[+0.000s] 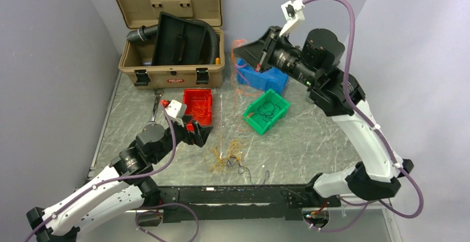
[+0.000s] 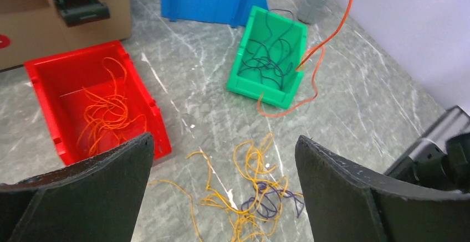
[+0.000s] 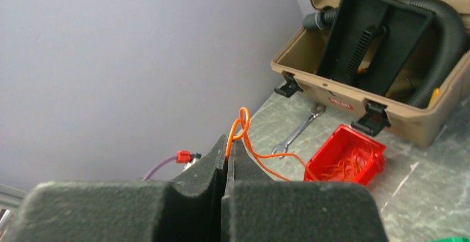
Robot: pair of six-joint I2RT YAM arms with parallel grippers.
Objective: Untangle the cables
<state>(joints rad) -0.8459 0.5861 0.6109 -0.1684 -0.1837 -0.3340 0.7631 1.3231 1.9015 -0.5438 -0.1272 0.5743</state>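
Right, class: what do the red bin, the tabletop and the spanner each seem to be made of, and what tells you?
Red bin: probably moulded plastic, given its even colour, faint sheen and ribbed walls.
Tabletop: looks like polished grey marble with white veins, though it could be a printed laminate.
Spanner: metal, likely steel, going by its bright silvery shine.

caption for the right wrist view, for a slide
Right claw shut on an orange wire, red bin and open tan case beyond
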